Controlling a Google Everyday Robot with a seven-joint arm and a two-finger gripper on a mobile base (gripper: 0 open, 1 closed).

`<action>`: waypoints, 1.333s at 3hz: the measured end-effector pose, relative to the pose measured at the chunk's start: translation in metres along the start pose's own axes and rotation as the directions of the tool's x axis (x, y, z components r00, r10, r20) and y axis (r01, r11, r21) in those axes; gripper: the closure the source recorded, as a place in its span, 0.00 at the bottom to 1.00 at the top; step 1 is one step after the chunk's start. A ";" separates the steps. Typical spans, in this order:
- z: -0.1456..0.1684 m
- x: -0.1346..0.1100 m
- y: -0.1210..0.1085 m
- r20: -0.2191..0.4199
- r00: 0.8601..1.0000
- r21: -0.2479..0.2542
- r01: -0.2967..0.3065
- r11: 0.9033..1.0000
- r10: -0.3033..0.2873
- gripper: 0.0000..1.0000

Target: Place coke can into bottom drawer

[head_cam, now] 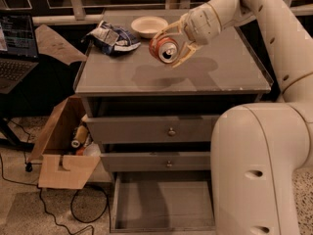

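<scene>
Carrying step in hand, by my reading. Wide grey desk top (195,77) below load. Bottom drawer, deep flat grey tray (161,207) (lowest of three), stands open under desk's front edge. White two-finger gripper (172,47) clamps small red-orange silver-topped coke can (164,49) above desk's middle, toward back edge. Next: clear front edge, then descend into drawer. Can's long axis near horizontal, silver top facing front edge.

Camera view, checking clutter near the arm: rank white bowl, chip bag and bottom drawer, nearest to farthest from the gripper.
Gripper holds the coke can above the cabinet top.
1. White bowl, just beyond it.
2. Chip bag, farther left.
3. Bottom drawer, open, lowest.
</scene>
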State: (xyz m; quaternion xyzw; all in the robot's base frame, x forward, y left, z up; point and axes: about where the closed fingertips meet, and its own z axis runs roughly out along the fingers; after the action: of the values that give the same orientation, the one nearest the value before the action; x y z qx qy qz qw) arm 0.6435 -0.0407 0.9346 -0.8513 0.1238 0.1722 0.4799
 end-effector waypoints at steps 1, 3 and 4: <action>-0.024 -0.028 0.008 -0.001 0.999 0.078 -0.033 0.996 0.033 1.00; -0.083 -0.114 -0.002 -0.299 0.954 0.223 0.039 0.974 0.030 1.00; -0.084 -0.133 0.009 -0.423 0.902 0.272 0.032 0.962 0.089 1.00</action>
State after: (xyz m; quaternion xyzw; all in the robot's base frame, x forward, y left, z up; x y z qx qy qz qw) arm 0.5332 -0.1113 1.0224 -0.7922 0.2618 -0.0319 0.5503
